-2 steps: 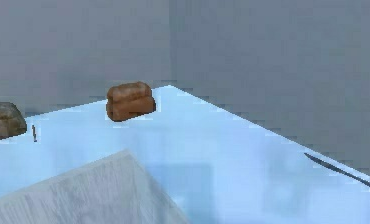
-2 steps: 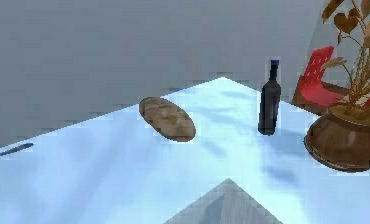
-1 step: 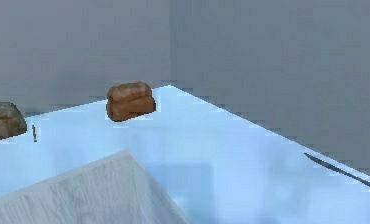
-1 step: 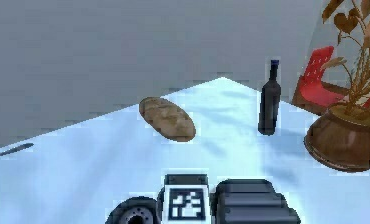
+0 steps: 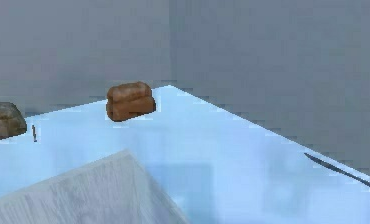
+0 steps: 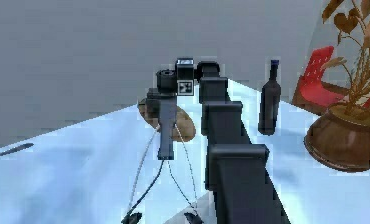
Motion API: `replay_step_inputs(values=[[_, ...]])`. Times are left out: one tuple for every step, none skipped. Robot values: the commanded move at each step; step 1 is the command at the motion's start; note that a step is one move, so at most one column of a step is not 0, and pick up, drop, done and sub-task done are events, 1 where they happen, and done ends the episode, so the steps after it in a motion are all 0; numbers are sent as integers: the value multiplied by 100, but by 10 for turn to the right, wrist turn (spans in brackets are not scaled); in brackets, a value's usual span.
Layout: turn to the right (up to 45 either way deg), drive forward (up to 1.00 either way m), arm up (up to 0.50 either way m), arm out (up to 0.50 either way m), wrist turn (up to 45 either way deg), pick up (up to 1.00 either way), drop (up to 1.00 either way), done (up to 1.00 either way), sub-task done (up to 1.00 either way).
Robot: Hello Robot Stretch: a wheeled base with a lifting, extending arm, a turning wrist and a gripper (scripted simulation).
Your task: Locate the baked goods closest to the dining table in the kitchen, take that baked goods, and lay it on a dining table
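Bread loaf (image 5: 130, 101) on pale blue table (image 5: 223, 150), near far corner. Gripper (image 6: 163, 212) over table, brown lump (image 6: 185, 126) behind it; it holds nothing. Dark bottle (image 6: 270, 97) upright nearby.

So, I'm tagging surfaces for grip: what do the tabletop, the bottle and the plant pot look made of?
The tabletop is smooth, pale blue with a faint sheen, so perhaps glass or lacquer. The bottle is dark, smooth and slim-necked, likely glass. The plant pot is brown, rounded and dull, probably clay or wood.
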Motion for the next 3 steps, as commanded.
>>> replay_step_inputs(values=[[0,0,0,0,450,0,0,0,0],[0,0,0,0,450,0,0,0,0],[0,0,0,0,450,0,0,0,0]])
